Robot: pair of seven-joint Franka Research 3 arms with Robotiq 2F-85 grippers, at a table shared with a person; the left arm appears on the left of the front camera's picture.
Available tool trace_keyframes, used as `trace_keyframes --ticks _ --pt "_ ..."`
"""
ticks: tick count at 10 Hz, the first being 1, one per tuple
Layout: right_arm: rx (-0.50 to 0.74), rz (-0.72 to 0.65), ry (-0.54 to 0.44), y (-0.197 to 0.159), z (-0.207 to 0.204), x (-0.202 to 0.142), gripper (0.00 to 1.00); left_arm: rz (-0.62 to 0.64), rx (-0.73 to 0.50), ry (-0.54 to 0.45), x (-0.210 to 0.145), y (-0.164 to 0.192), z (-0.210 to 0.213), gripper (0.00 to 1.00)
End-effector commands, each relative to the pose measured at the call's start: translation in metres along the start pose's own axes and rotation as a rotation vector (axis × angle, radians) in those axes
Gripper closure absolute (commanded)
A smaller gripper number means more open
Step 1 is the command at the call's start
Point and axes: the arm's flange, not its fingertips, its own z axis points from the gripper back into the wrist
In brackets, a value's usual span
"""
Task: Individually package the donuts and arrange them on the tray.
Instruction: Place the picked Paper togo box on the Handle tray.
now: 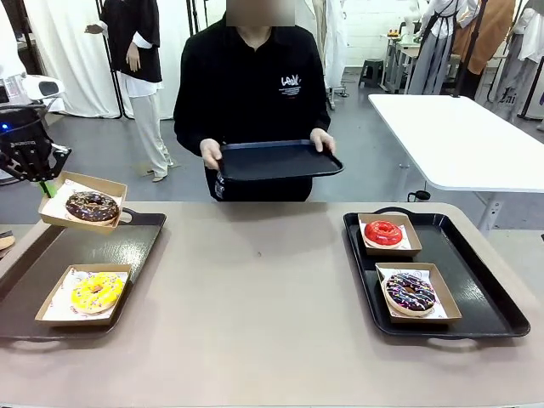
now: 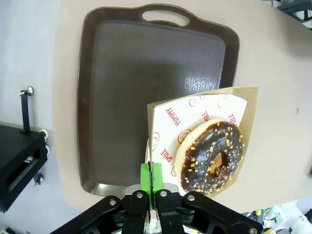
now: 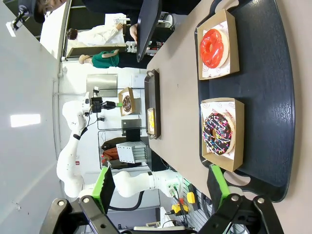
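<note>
Chocolate donut (image 1: pixel 92 206) in box (image 1: pixel 109 189); left jaws clamped on box rim; right jaws apart.

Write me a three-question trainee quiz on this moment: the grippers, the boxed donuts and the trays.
1. True or false: the left gripper is shut on the edge of a cardboard box holding a chocolate donut.
2. How many boxed donuts sit on the right tray?
3. What does the person hold: A) a donut, B) an empty dark tray, C) a box?

Key: 1 true; 2 two, the red donut and the sprinkled chocolate one; 3 B.
</note>
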Motion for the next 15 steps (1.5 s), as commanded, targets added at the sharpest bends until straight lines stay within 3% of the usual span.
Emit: trace_keyframes --ticks 1,5,8,11,15 --pt "0.001 0.006 -0.001 0.002 -0.002 -0.004 0.0 -0.006 -0.005 0.003 0.0 -0.006 0.005 0.99" --pt "0.001 0.006 -0.001 0.002 -0.002 -0.004 0.0 -0.009 0.001 -0.001 0.0 -0.005 0.001 0.99" --pt "0.001 0.006 -0.001 0.002 -0.002 -0.004 0.0 -0.101 -0.068 -0.093 0.013 0.015 -0.027 0.99" --pt "0.001 0.006 -0.001 0.002 -0.002 -0.004 0.0 -0.162 0.027 -0.094 0.025 -0.007 -0.057 0.99" --pt "0.001 0.006 -0.001 0.002 -0.002 -0.004 0.0 -0.144 0.037 -0.03 0.039 -0.028 -0.097 0.99"
